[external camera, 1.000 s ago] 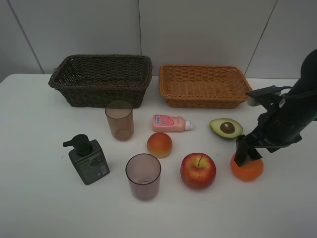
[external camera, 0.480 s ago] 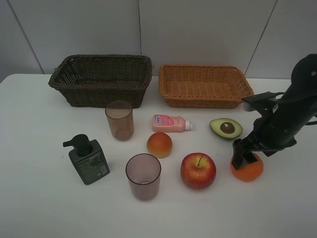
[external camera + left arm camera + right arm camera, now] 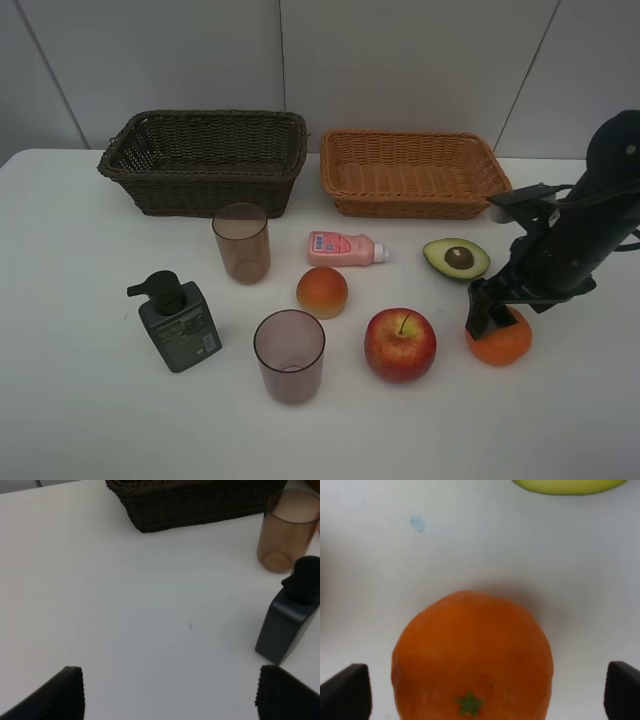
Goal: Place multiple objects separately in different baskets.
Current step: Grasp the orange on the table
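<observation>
The orange tangerine (image 3: 503, 343) lies on the counter (image 3: 60, 400), just right of the red apple (image 3: 400, 344). It is straddled by the right jaws, which are spread wide, with a gap seen at either side. The left jaws are likewise spread, near the dark green pump bottle (image 3: 287, 625).

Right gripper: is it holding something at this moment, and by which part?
Nothing is held. The right gripper has its jaws open on either side of the orange tangerine, which sits on the table; a gap shows on both sides.
</observation>
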`<control>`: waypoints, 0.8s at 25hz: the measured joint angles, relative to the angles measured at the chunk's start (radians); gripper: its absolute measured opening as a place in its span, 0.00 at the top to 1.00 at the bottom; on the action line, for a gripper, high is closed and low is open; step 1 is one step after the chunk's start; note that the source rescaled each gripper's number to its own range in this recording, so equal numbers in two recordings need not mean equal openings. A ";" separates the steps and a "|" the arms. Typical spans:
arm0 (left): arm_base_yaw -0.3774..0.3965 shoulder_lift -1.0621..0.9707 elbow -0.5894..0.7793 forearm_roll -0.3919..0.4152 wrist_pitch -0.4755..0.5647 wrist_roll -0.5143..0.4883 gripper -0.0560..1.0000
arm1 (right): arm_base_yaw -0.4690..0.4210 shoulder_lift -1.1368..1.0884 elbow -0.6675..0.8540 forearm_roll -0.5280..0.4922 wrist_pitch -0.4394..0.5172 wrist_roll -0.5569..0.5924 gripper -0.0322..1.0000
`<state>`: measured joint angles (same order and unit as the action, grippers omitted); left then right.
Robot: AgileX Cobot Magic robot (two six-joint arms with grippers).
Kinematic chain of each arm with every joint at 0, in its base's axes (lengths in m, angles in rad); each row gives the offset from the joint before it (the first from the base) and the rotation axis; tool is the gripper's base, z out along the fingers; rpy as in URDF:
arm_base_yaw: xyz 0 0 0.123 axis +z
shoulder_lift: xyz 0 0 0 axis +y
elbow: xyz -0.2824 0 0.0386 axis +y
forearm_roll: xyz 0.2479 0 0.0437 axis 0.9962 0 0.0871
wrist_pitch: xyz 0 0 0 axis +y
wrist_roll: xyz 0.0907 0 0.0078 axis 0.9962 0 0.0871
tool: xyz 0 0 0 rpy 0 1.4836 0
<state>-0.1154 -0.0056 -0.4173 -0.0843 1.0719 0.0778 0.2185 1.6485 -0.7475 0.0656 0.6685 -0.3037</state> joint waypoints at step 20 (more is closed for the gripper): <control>0.000 0.000 0.000 0.000 0.000 0.000 0.07 | 0.000 0.096 -0.001 0.000 -0.015 0.000 0.07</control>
<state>-0.1154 -0.0056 -0.4173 -0.0843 1.0719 0.0780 0.2185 1.7443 -0.7483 0.0656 0.6532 -0.3037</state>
